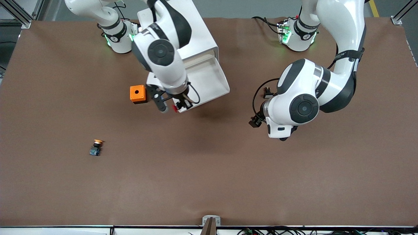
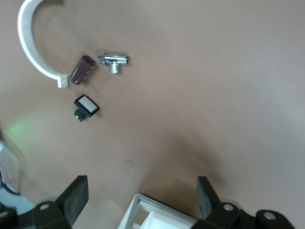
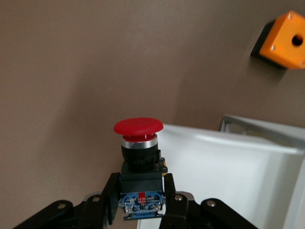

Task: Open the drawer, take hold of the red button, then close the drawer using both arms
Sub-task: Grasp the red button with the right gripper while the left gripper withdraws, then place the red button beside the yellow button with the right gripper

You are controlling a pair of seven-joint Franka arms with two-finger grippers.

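The white cabinet [image 1: 199,36] stands near the right arm's base, and its drawer [image 1: 224,85] is pulled out toward the front camera. My right gripper [image 1: 180,105] is shut on the black body of the red-capped button [image 1: 175,107] and holds it in the air over the drawer's front corner, beside the orange cube. In the right wrist view the button [image 3: 138,128] stands upright between the fingers [image 3: 107,193], with the drawer's white wall [image 3: 228,162] beside it. My left gripper [image 1: 282,137] hangs open and empty over bare table toward the left arm's end, with its fingers [image 2: 76,193] wide apart.
An orange cube with a hole [image 1: 137,93] sits beside the drawer and also shows in the right wrist view [image 3: 286,40]. A yellow-capped button [image 1: 96,147] lies nearer the front camera. In the left wrist view lie a white curved piece [image 2: 29,52], a metal fitting [image 2: 114,60], a dark red part [image 2: 82,70] and a small black switch [image 2: 86,107].
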